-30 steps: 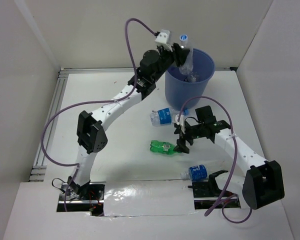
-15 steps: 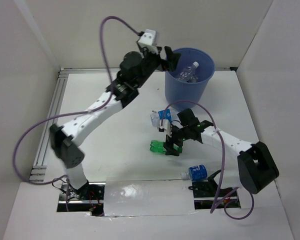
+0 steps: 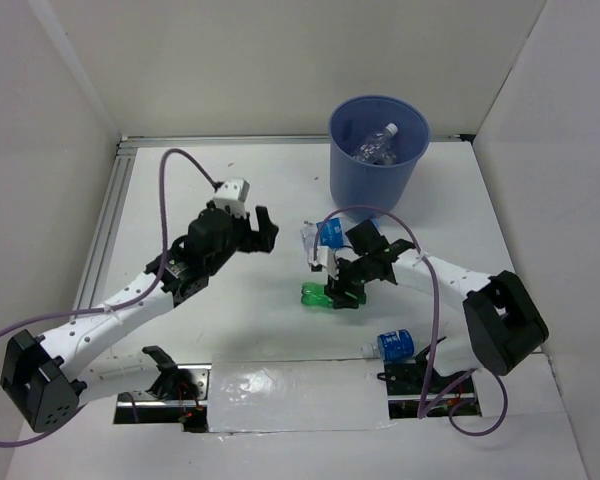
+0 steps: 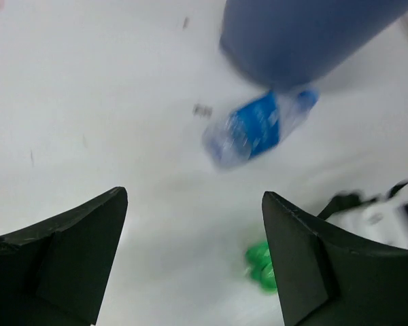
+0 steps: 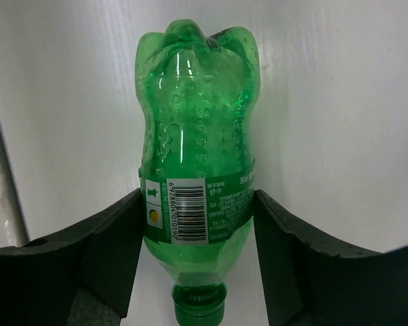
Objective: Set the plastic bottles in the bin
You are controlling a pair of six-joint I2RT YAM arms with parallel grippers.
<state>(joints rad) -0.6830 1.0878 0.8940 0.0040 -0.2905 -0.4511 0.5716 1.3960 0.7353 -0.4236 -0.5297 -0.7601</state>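
The blue bin (image 3: 377, 172) stands at the back of the table with clear bottles (image 3: 375, 146) inside. A green bottle (image 3: 314, 294) lies on the table. My right gripper (image 3: 339, 291) is closed on its labelled middle (image 5: 197, 204), with one finger (image 5: 102, 251) touching each side and the cap toward the wrist. My left gripper (image 3: 268, 232) is open and empty (image 4: 194, 197), well above the table left of the bottles. A blue-labelled bottle (image 3: 323, 233) lies by the bin's base (image 4: 255, 129). A squat blue-labelled bottle (image 3: 392, 344) lies near the right arm's base.
White walls enclose the table on three sides. A metal rail (image 3: 102, 240) runs along the left edge. The bin's base (image 4: 306, 34) and the right arm (image 4: 374, 210) show at the top and right of the left wrist view.
My left gripper let a clear bottle drop into the bin, then swung back and down to the table's middle left. My right gripper moved left onto the green bottle.
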